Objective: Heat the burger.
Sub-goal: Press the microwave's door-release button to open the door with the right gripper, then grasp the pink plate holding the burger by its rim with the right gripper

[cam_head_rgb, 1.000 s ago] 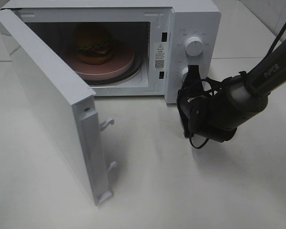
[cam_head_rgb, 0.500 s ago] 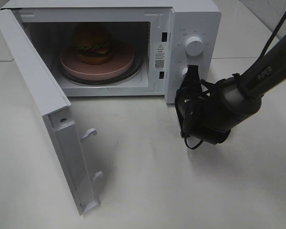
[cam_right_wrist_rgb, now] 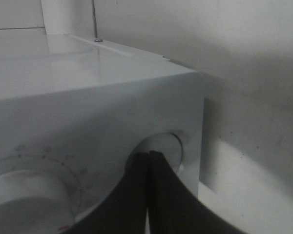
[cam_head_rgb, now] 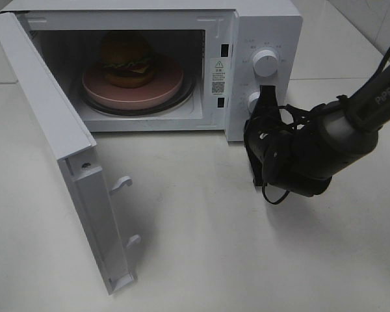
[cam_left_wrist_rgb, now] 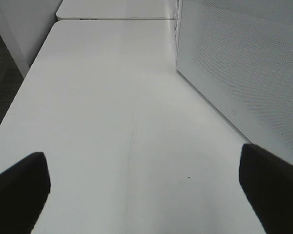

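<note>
On the far left, my left gripper (cam_left_wrist_rgb: 141,161) is hanging wide open with nothing between its dark fingers (cam_left_wrist_rgb: 19,195). It is hovering low over the bare white table (cam_left_wrist_rgb: 112,97). A white panel with a fine dotted mesh (cam_left_wrist_rgb: 244,73) is standing just beside it on its right. This gripper is showing only in its own wrist view.

Moving right, the microwave door (cam_head_rgb: 65,149) is standing swung out towards the near left, with its two latch hooks (cam_head_rgb: 120,184) pointing right. Past it, the microwave (cam_head_rgb: 273,26) is sitting at the far side of the table with its cavity open.

Inside the cavity, a round pink plate (cam_head_rgb: 162,88) is lying on the glass turntable (cam_head_rgb: 185,101). The burger (cam_head_rgb: 126,60) is sitting upright on that plate, towards its far left part, with the bun on top and lettuce, cheese and patty showing at its edge. Nothing else is lying in the cavity.

Right of the cavity, the control panel is carrying an upper knob (cam_head_rgb: 266,63) and a lower knob (cam_head_rgb: 253,101).

My right gripper (cam_head_rgb: 268,97) is clenched, its two black fingertips (cam_right_wrist_rgb: 149,161) pressed together and holding nothing. They are pointing at the lower knob (cam_right_wrist_rgb: 166,146), right up against it. I cannot tell whether they are actually pushing on it. My right arm (cam_head_rgb: 351,123) is reaching in from the right edge.
</note>
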{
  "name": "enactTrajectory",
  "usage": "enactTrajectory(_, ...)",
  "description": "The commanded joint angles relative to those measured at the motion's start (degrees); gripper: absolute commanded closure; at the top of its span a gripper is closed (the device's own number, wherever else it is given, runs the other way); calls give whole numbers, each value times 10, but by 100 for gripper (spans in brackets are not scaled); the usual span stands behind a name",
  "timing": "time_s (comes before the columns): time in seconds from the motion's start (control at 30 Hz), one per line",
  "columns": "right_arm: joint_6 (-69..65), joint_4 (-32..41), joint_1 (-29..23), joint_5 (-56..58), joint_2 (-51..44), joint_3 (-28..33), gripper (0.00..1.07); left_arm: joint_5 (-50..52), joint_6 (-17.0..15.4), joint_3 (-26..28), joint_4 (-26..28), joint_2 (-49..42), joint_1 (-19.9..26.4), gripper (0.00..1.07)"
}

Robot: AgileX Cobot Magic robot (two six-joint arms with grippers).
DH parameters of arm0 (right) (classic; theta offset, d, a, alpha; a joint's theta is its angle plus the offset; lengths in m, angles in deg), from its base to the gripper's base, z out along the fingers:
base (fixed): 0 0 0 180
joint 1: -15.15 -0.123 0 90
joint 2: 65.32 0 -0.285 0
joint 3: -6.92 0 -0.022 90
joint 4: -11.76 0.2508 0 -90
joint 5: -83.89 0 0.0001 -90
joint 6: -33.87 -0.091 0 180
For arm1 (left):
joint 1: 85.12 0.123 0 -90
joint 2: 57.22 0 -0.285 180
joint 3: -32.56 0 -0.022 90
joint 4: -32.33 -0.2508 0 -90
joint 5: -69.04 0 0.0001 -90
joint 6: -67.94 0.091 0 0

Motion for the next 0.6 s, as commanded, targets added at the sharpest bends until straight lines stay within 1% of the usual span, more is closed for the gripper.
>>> enactTrajectory(0.03, 4, -26, -2, 19, -40, 32, 106, 5, -3, 1, 0, -12, 1, 3)
enactTrajectory(0.1, 8, -29, -2, 29, -47, 38, 106, 5, -3, 1, 0, -12, 1, 3)
enactTrajectory(0.13, 18, -29, -2, 49, -62, 56, 106, 5, -3, 1, 0, -12, 1, 3)
enactTrajectory(0.17, 18, -29, -2, 49, -62, 56, 106, 5, -3, 1, 0, -12, 1, 3)
enactTrajectory(0.23, 31, -27, -2, 70, -84, 78, 106, 5, -3, 1, 0, -12, 1, 3)
enactTrajectory(0.37, 45, -27, -2, 87, -102, 94, 106, 5, -3, 1, 0, -12, 1, 3)
enactTrajectory(0.43, 89, -45, -2, 113, -142, 121, 106, 5, -3, 1, 0, -12, 1, 3)
enactTrajectory(0.53, 101, -53, -2, 125, -155, 126, 106, 5, -3, 1, 0, -12, 1, 3)
enactTrajectory(0.6, 160, -92, -1, 203, -203, 135, 105, 5, -3, 1, 0, -12, 1, 3)
